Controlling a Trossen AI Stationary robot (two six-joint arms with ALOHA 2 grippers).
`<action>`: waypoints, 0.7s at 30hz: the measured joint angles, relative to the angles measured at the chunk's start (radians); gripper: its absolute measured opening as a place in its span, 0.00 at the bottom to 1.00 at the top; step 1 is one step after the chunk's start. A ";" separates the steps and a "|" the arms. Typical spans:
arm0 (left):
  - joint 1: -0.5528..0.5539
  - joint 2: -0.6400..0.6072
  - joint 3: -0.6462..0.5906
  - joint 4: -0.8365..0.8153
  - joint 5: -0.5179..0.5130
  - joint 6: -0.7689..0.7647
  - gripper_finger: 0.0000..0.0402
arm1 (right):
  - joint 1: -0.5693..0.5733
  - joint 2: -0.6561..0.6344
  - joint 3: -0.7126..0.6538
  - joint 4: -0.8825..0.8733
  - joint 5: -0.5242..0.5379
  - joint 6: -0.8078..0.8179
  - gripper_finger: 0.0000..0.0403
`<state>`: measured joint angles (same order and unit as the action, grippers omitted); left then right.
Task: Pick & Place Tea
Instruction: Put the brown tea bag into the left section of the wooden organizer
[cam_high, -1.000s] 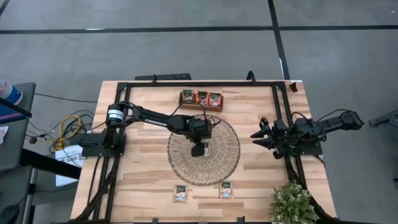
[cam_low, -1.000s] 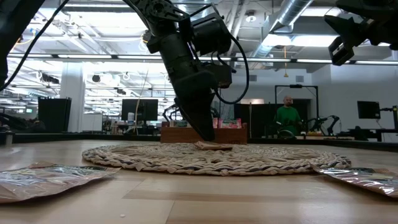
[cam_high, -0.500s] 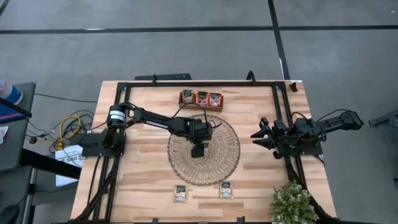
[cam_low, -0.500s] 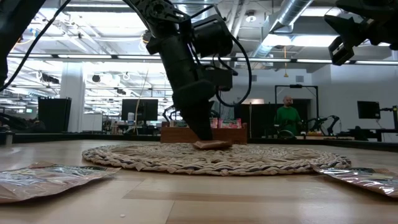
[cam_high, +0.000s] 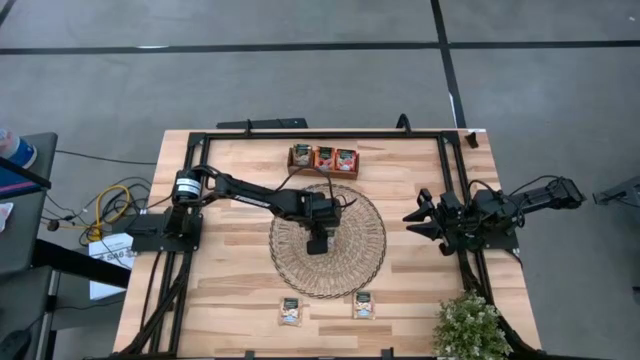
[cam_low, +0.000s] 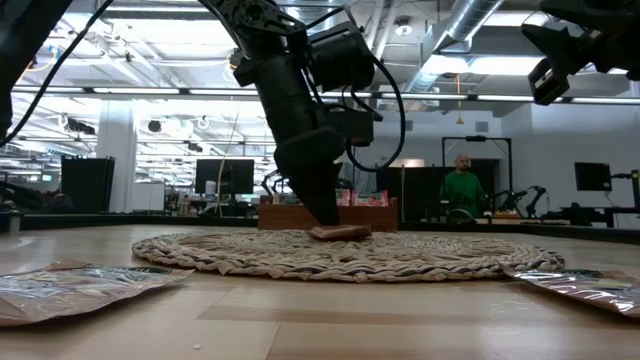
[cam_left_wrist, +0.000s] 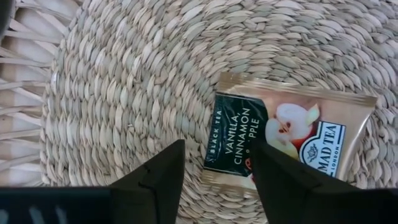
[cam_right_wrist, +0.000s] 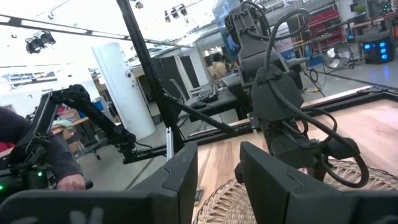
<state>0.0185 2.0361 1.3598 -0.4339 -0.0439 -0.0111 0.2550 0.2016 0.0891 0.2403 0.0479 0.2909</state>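
On the wooden table (cam_high: 220, 300), a tea sachet (cam_left_wrist: 287, 142) is seen lying on the woven mat (cam_high: 355, 262), straddled by the spread left gripper (cam_left_wrist: 214, 171); the right gripper (cam_right_wrist: 217, 168) is held slightly parted.

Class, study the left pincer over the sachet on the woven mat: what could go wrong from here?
1. The left pincer is open astride one edge of the tea sachet; closing there may only nip a corner.
2. The flat sachet lies flush on the woven mat, so the fingers could snag the weave.
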 joint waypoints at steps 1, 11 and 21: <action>0.000 0.000 0.000 -0.001 -0.003 0.000 0.41 | 0.000 0.000 0.000 0.000 0.000 0.000 0.28; 0.000 0.000 0.000 -0.001 -0.010 -0.001 0.28 | 0.000 0.000 0.000 0.000 0.000 0.000 0.28; 0.000 0.000 0.000 0.000 -0.025 -0.004 0.13 | 0.000 0.000 0.000 0.000 0.000 0.000 0.28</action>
<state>0.0189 2.0361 1.3598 -0.4339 -0.0689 -0.0147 0.2550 0.2016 0.0891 0.2405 0.0479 0.2905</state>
